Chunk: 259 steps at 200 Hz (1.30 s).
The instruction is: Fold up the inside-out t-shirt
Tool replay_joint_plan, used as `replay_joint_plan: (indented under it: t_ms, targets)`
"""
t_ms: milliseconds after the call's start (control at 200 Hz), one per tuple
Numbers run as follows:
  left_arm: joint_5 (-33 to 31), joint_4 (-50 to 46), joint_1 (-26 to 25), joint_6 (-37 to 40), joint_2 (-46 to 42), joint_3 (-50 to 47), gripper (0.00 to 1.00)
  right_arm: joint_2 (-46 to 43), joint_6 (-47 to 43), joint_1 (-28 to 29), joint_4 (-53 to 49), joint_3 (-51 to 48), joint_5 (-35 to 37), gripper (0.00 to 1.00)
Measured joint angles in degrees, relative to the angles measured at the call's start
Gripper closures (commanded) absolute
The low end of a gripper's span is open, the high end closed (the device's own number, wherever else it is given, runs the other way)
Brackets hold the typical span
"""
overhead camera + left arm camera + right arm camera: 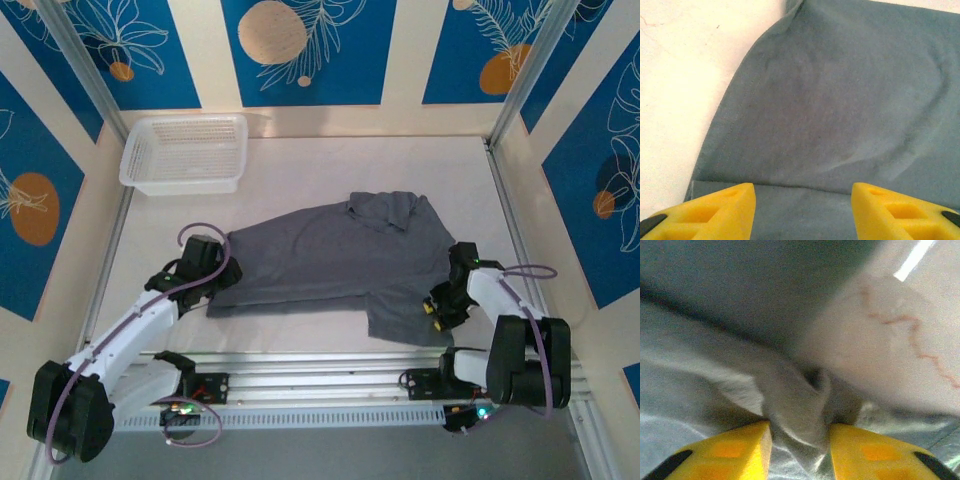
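The inside-out t-shirt [330, 250] lies spread across the middle of the white table [300, 165], between the two arms, well apart from the white mesh basket [185, 122] in the far left corner. Its left edge lies under the left gripper [222, 272]. In the left wrist view, that gripper's [802, 191] yellow fingers stand apart well above the cloth, nothing between them, near a stitched hem that runs along the shirt's edge. The right gripper [440, 305] is at the shirt's near right corner. In the right wrist view, the right gripper [800, 429] is clamped on a bunched ridge of the fabric. The shirt is plain slate-grey, soft and matte, mostly flat with shallow creases. It is rumpled at the far right and has one flap reaching toward the near edge.
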Motion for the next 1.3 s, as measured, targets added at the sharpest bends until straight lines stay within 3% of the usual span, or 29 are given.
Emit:
replay_joint_plan:
  t_ms: [15, 195, 340, 580, 675, 805, 965, 1085, 1220, 1295]
  targets:
    - [-0.07, -0.02, 0.00, 0.00, -0.04, 0.00, 0.47, -0.02, -0.07, 0.28, 0.26, 0.13, -0.26, 1.00]
    - [-1.38, -0.87, 0.00, 0.04, -0.59, 0.00, 0.47, -3.93, 0.59, 6.36, 0.04, 1.38, 1.33, 1.00]
    - [-1.53, -1.01, 0.00, 0.04, -0.68, 0.00, 0.47, -5.18, 1.22, 11.26, -1.31, 8.09, 2.01, 1.00]
    - [-1.25, -0.70, 0.00, 1.55, 1.70, 0.00, 0.45, 14.29, 1.27, 11.54, 2.25, 26.93, 4.22, 1.00]
    - [0.04, -0.55, 0.00, 2.49, 3.06, 0.20, 0.38, 22.27, -0.26, 10.10, 3.28, 35.82, 5.57, 0.66]
    - [3.56, 0.33, 0.00, 4.35, 4.90, 1.11, 0.36, 30.32, -4.87, 6.43, 3.34, 45.35, 5.99, 0.61]
    - [6.27, 1.70, 0.00, 4.96, 5.57, 1.18, 0.36, 26.60, -11.54, 5.05, 5.53, 38.34, 4.09, 0.64]
    - [7.91, 2.95, 0.00, 5.90, 6.23, 1.20, 0.35, 20.48, -14.97, 9.84, 5.44, 27.89, 0.11, 0.65]
    - [9.35, 3.48, 0.00, 7.15, 8.76, 2.25, 0.32, 19.89, -15.45, 15.21, 5.86, 22.53, -2.73, 0.66]
    - [9.49, 3.63, 0.00, 7.78, 10.34, 3.39, 0.30, 20.74, -15.39, 16.76, 6.19, 21.53, -3.96, 0.80]
